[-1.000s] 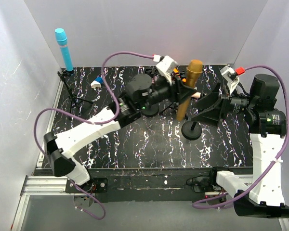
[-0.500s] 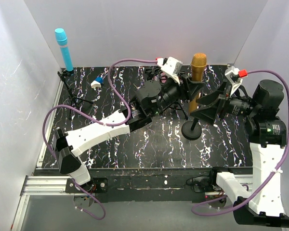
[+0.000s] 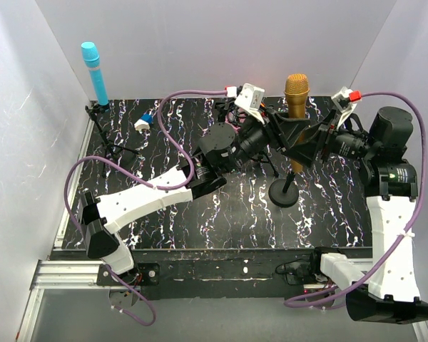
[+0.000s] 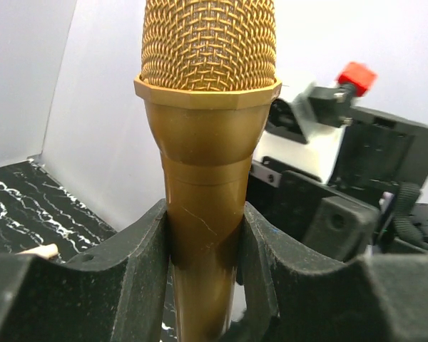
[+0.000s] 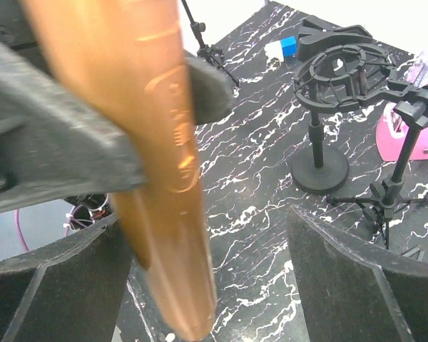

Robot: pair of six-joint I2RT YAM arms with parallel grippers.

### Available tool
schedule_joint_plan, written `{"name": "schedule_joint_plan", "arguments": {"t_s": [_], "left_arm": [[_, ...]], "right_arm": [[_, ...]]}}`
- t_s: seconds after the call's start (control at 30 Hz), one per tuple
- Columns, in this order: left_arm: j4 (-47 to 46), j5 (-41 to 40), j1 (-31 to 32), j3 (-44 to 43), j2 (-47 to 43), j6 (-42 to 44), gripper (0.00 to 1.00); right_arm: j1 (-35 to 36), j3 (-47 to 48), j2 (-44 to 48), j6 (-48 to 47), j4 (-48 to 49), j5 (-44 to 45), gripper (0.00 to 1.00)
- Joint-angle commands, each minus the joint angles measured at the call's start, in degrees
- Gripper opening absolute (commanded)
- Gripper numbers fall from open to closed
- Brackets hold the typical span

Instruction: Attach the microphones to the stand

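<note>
I have my left pincer [image 4: 203,246] clamped on the gold microphone [image 4: 208,128], upright above the bench [image 3: 221,206] at one o'clock. My right pincer [image 5: 200,274] stands wide open, straddling the microphone's lower end.

Wore smooth white shells along the left arm [image 3: 143,196] and right arm [image 3: 392,235], broken up by black cylindrical joint housings. Trailed a purple cable [image 3: 200,91] in loose loops off each, running up to a white wrist camera mount [image 3: 251,95]. Ended in matte black fingers [image 4: 121,263] with curved, scooped inner faces.
</note>
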State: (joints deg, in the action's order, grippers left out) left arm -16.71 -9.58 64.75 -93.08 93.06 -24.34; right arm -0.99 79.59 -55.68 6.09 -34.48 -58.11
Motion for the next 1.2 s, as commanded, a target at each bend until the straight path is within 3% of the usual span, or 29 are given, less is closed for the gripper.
{"name": "schedule_joint_plan", "arguments": {"t_s": [0.0, 0.13, 0.23, 0.4, 0.47, 0.57, 0.7, 0.77, 0.97, 1.17], "left_arm": [[-4.12, 0.27, 0.46, -0.79, -1.48, -2.03, 0.00], [-4.21, -0.08, 0.46, -0.62, -1.47, -2.29, 0.00], [-4.38, -0.17, 0.46, -0.18, -1.82, -2.64, 0.00], [-4.12, 0.62, 0.46, 0.09, -2.00, -3.78, 0.00], [-3.95, 1.23, 0.46, 0.18, -2.09, -4.57, 0.02], [-2.37, 2.28, 0.38, -0.08, -2.79, -5.98, 0.24], [4.56, 2.81, -0.41, -1.22, -5.42, -7.91, 0.76], [10.18, 5.00, -2.16, -2.72, -7.00, -8.71, 0.97], [21.10, 22.73, -11.56, -6.68, -7.45, -14.86, 0.98], [23.82, 29.44, -13.77, -11.06, -5.26, -12.58, 0.98]], "right_arm": [[0.47, -0.66, -0.04, 1.56, 4.50, -0.78, 0.88], [0.55, -2.24, 1.27, 2.44, 6.96, -2.88, 0.80], [0.56, -3.91, 2.07, 3.84, 9.51, -5.78, 0.66], [0.56, -5.59, 2.42, 6.39, 12.77, -8.95, 0.19], [0.56, -5.68, 2.51, 6.39, 12.77, -9.30, 0.08], [0.47, -5.85, 2.86, 6.39, 12.60, -9.31, 0.04], [0.47, -6.20, 3.56, 4.12, 10.49, -9.74, 0.03], [0.47, -5.94, 3.91, 1.05, 8.56, -10.09, 0.03], [0.47, -4.89, 3.56, -4.42, 3.54, -11.85, 0.03], [0.47, -3.92, 2.68, -4.86, 2.66, -13.87, 0.03]]}}
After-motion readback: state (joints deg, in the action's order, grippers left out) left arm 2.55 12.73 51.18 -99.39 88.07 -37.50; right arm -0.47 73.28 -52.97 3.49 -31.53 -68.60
